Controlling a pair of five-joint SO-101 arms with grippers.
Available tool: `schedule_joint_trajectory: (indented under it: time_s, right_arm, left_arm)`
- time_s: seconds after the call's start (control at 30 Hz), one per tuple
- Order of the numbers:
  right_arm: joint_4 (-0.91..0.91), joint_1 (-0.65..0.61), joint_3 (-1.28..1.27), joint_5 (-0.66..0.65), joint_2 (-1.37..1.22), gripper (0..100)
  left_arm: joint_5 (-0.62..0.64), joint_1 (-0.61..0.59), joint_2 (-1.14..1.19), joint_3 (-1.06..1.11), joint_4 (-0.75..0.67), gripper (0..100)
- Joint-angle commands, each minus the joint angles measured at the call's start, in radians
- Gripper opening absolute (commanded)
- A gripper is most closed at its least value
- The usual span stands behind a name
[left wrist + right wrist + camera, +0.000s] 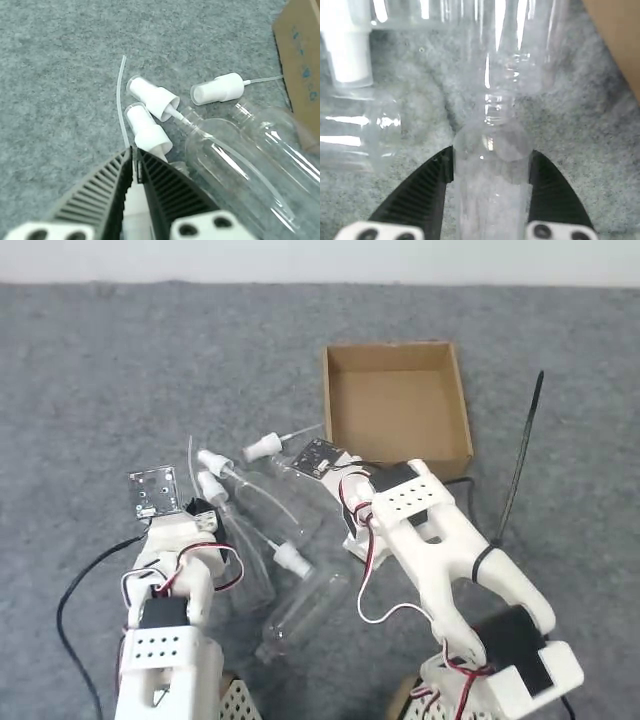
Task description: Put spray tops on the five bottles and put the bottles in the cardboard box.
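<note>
Where the grey desk [120, 370] runs up to its far edge, the cardboard box [395, 405] stands open, a little right of the middle, its brown floor showing. Around the middle of the desk several see-through bottles [300, 610] lie on their sides, close together, between the two arms. The right hand [490, 155] has its black jaws pressed against both sides of one clear bottle [490, 200] and holds it near the shoulder; the threaded neck, uncapped, points away from the arm toward the other bottles. The left hand [134, 150] is narrow, its jaws almost together, and a thin white tube [120, 100] runs in between their tips, pinched there. Just past those tips two white spray tops [147, 131] lie side by side, touching; the tube of the farther one goes into the neck of a lying bottle. A third top [217, 88] lies loose nearer the box, its thin tube pointing at the box's near left corner. A fourth top [293, 560] lies by the base of a bottle that lies toward the near edge
</note>
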State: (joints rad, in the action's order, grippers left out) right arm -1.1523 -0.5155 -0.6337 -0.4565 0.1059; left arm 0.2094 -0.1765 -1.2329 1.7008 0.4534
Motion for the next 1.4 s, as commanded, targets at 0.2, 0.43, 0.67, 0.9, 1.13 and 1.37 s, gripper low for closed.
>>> schedule_joint_trajectory:
  time_s: [0.2, 0.43, 0.67, 0.9, 1.13, 1.37]
  right_arm:
    - [-0.073, -0.010, 0.044, 0.017, 0.024, 11.5]
    - [-0.166, -0.010, 0.092, 0.017, 0.024, 11.5]
    - [-0.211, -0.012, 0.087, 0.017, 0.104, 11.5]
    - [-0.219, -0.010, 0.017, 0.018, 0.275, 11.5]
    - [-0.219, -0.005, -0.025, 0.037, 0.427, 11.5]
    - [-0.217, -0.008, -0.057, 0.097, 0.567, 11.5]
  left_arm:
    - [-0.006, 0.000, -0.017, -0.015, 0.002, 1]
    - [-0.006, 0.000, -0.017, -0.015, 0.002, 1]
    - [-0.006, 0.000, -0.017, -0.015, 0.002, 1]
    - [-0.006, 0.000, -0.017, -0.015, 0.002, 1]
    - [-0.006, 0.000, -0.017, -0.015, 0.002, 1]
    - [-0.006, 0.000, -0.017, -0.015, 0.002, 1]
